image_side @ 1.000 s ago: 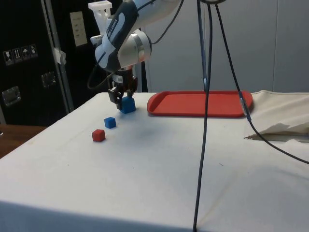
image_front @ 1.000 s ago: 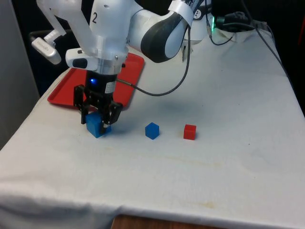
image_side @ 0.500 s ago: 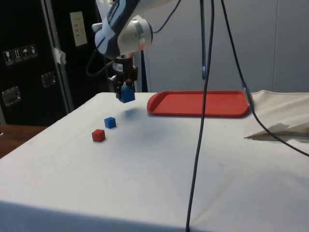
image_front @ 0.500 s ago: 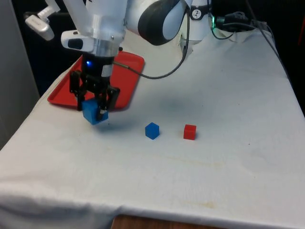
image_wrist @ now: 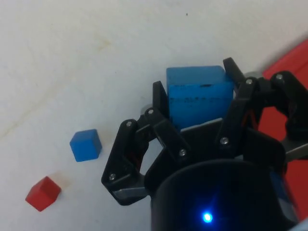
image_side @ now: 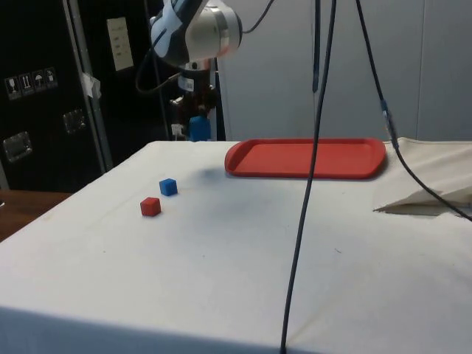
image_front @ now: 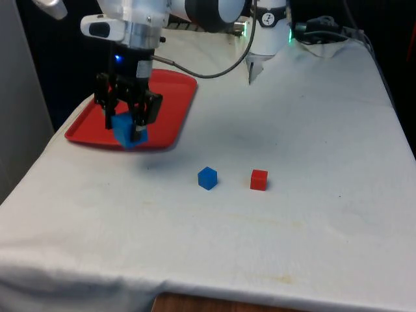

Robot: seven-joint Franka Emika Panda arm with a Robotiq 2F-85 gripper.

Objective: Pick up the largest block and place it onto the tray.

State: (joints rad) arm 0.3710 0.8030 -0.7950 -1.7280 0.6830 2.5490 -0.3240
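My gripper [image_front: 129, 127] is shut on the large blue block [image_front: 128, 130] and holds it well above the table. In the side view the large blue block [image_side: 198, 127] hangs in the gripper [image_side: 196, 127] just short of the red tray [image_side: 306, 158]. From the front the red tray [image_front: 169, 110] lies right behind the held block. The wrist view shows the large blue block [image_wrist: 197, 94] clamped between both fingers [image_wrist: 161, 105], with the tray's red edge [image_wrist: 288, 60] close beside it.
A small blue block [image_front: 207, 177] and a small red block [image_front: 259, 179] rest on the white cloth, side by side. They also appear in the side view, blue [image_side: 168, 186] and red [image_side: 150, 206]. A black cable [image_side: 310, 177] hangs across the side view.
The gripper has lifted the large blue block off the cloth and carried it up and towards the tray. Both small blocks have stayed put.
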